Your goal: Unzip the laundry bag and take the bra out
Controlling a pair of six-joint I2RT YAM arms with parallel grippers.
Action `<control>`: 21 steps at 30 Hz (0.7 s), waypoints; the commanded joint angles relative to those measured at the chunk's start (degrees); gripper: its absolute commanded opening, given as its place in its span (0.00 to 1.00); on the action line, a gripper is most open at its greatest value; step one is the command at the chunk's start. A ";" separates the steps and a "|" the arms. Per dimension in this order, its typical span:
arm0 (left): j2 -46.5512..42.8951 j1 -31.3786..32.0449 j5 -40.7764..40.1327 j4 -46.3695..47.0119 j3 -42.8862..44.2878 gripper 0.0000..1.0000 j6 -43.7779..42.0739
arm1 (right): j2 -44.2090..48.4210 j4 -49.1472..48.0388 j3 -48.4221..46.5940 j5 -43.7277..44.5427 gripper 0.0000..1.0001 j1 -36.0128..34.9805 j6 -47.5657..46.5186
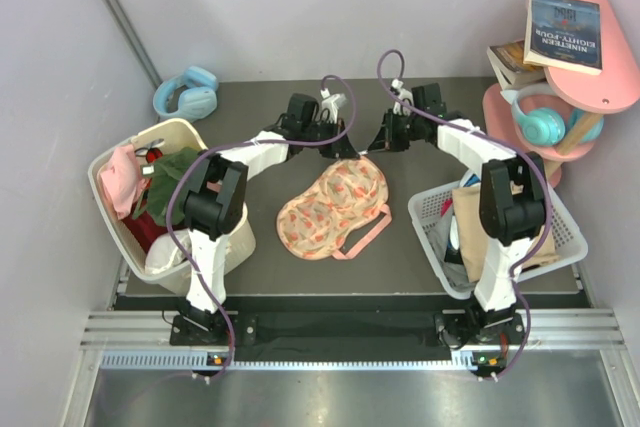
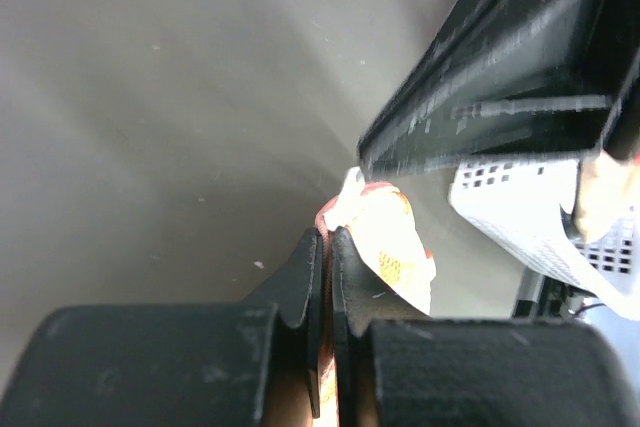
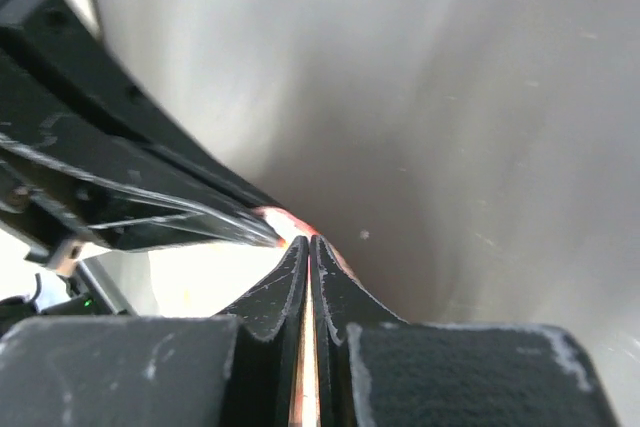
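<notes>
The left end effector [image 2: 326, 239] is pinched shut on the far edge of the laundry bag [image 1: 333, 209], which lies closed and flat in the middle of the table [image 1: 240, 97]. Just beside it, the right end effector [image 3: 308, 244] is clamped tight on the bag's pink trim.

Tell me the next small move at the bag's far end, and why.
Probably hold with the left gripper and draw the right gripper along the edge: both are shut on the far end of the laundry bag, which lies closed, no bra showing.
</notes>
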State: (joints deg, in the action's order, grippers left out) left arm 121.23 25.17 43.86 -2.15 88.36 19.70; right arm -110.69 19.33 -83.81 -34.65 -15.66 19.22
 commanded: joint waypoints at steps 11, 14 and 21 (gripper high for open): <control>-4.16 -1.18 3.24 8.30 0.06 0.00 4.20 | 0.83 -5.85 -0.22 -6.36 0.00 4.76 0.72; -5.65 -1.17 3.69 8.66 -0.90 0.00 2.98 | -0.13 -10.44 1.10 -12.54 0.09 4.59 5.90; -7.06 -1.17 4.66 8.65 -2.57 0.00 1.92 | -1.89 -18.01 4.09 -15.53 0.37 4.32 13.46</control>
State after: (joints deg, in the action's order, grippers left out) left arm 118.58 24.03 45.84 2.04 86.56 22.44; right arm -111.15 9.37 -81.14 -45.32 -10.76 27.46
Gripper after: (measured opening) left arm 0.037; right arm 0.336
